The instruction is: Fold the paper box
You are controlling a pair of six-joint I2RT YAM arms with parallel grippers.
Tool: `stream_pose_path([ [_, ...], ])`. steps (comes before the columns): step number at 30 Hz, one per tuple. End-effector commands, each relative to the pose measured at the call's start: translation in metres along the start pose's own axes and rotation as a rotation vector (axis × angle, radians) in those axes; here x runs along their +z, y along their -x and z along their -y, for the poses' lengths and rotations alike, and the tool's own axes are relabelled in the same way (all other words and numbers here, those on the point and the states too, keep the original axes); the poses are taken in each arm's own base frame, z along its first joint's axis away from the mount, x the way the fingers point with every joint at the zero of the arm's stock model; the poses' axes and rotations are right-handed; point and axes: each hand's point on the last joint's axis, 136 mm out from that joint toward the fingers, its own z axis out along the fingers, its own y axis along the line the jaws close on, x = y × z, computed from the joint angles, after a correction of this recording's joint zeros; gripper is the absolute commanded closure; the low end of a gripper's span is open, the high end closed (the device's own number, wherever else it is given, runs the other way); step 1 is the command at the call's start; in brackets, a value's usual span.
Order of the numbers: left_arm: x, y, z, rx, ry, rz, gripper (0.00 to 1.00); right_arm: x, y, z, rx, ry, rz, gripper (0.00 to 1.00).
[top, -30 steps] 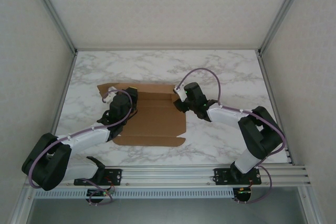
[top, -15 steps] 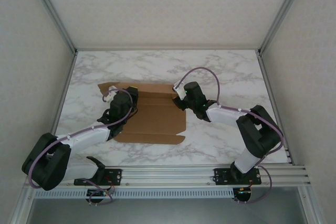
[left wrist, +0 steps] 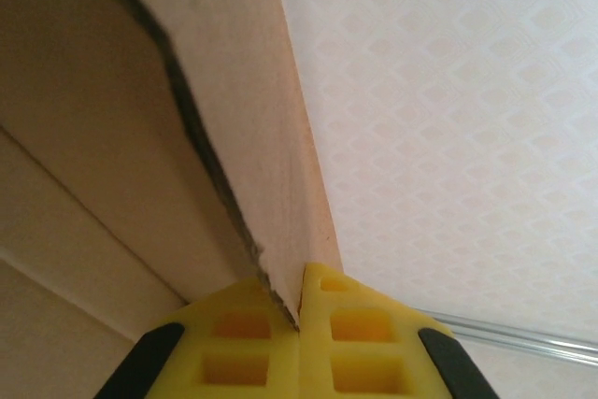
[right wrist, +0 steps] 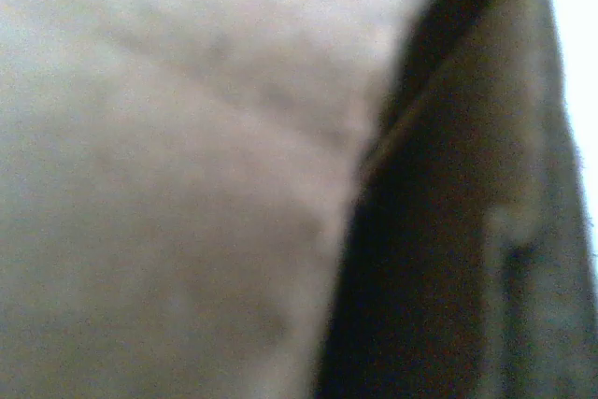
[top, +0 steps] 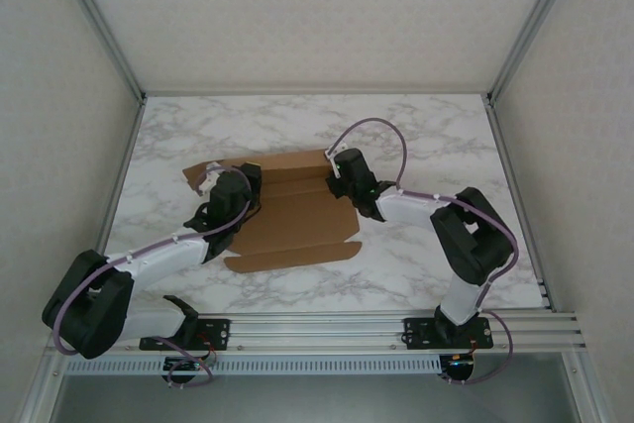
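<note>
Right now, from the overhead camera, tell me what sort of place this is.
Most likely a lab robot cell: a marble-patterned table boxed in by aluminium framing and plain white panels, with a left arm and a right arm bolted to a rail at its near edge.

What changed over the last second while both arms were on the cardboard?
The right gripper moved left and away from the bases at the right edge of the cardboard sheet. The sheet swung with it, so its near edge now runs slanted. Whether that gripper has closed on the sheet is unclear. The left gripper stayed clamped on the sheet's left part.
</note>
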Motion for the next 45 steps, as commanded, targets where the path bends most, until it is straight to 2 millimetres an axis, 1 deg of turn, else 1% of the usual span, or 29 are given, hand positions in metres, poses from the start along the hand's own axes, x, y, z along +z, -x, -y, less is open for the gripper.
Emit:
stream_pose_path([
  [1,0.003,-0.006,-0.008,0.006,0.047,-0.020,1.00,0.005,-0.013,0.020,0.024,-0.163,-0.080,0.92],
  [4,0.004,-0.006,-0.009,-0.004,0.057,-0.013,1.00,0.006,-0.014,0.020,0.029,-0.214,-0.103,0.94],
  [5,0.005,-0.005,-0.010,-0.006,0.061,-0.011,1.00,0.006,-0.015,0.022,0.025,-0.241,-0.111,0.98],
  [7,0.005,-0.004,-0.009,-0.008,0.066,-0.005,1.00,0.007,-0.021,0.028,0.038,-0.299,-0.141,1.00],
  [11,0.005,-0.003,-0.005,-0.008,0.070,0.004,1.00,0.004,-0.027,0.042,0.084,-0.426,-0.205,1.00],
  [14,0.006,-0.003,-0.002,-0.003,0.068,0.004,1.00,0.006,-0.032,0.039,0.092,-0.409,-0.235,1.00],
  [15,0.005,-0.003,-0.002,-0.002,0.069,0.004,0.98,0.005,-0.032,0.038,0.098,-0.401,-0.235,1.00],
  [18,0.004,-0.003,0.000,0.008,0.066,0.004,0.85,0.002,-0.034,0.038,0.104,-0.389,-0.240,1.00],
  [19,0.003,-0.002,0.002,0.018,0.064,0.005,0.79,0.001,-0.036,0.038,0.101,-0.378,-0.244,1.00],
  [21,0.001,0.000,0.002,0.046,0.069,0.006,0.67,-0.002,-0.038,0.040,0.101,-0.362,-0.249,1.00],
  [22,-0.001,0.001,0.005,0.063,0.060,0.002,0.59,-0.006,-0.039,0.042,0.104,-0.357,-0.247,1.00],
  [23,-0.003,0.001,0.007,0.081,0.050,-0.004,0.51,-0.009,-0.039,0.046,0.111,-0.352,-0.244,1.00],
  [24,-0.006,0.001,0.004,0.105,0.067,-0.011,0.44,-0.013,-0.040,0.049,0.120,-0.353,-0.242,1.00],
  [25,-0.009,0.001,0.006,0.128,0.061,-0.021,0.38,-0.016,-0.042,0.054,0.127,-0.357,-0.244,1.00],
  [27,-0.016,-0.001,0.011,0.184,0.050,-0.048,0.29,-0.021,-0.046,0.061,0.136,-0.372,-0.246,1.00],
  [29,-0.023,-0.006,0.015,0.262,0.049,-0.087,0.23,-0.026,-0.050,0.066,0.154,-0.378,-0.242,1.00],
  [31,-0.030,-0.015,0.017,0.342,0.050,-0.155,0.21,-0.030,-0.055,0.069,0.162,-0.378,-0.244,1.00],
  [33,-0.039,-0.025,0.013,0.429,0.075,-0.237,0.22,-0.033,-0.058,0.072,0.168,-0.382,-0.243,1.00],
  [35,-0.053,-0.031,0.009,0.534,0.093,-0.302,0.24,-0.037,-0.059,0.072,0.164,-0.375,-0.233,1.00],
  [37,-0.068,-0.023,0.001,0.582,0.127,-0.292,0.24,-0.040,-0.061,0.071,0.157,-0.355,-0.224,1.00],
  [38,-0.076,-0.017,0.003,0.600,0.127,-0.278,0.24,-0.042,-0.061,0.070,0.151,-0.345,-0.218,1.00],
  [40,-0.090,-0.004,0.013,0.650,0.124,-0.234,0.24,-0.045,-0.063,0.067,0.141,-0.317,-0.214,1.00],
  [43,-0.108,0.018,0.034,0.730,0.138,-0.154,0.23,-0.049,-0.065,0.061,0.132,-0.266,-0.225,1.00],
  [45,-0.112,0.024,0.047,0.779,0.145,-0.136,0.21,-0.051,-0.067,0.057,0.128,-0.239,-0.241,1.00],
])
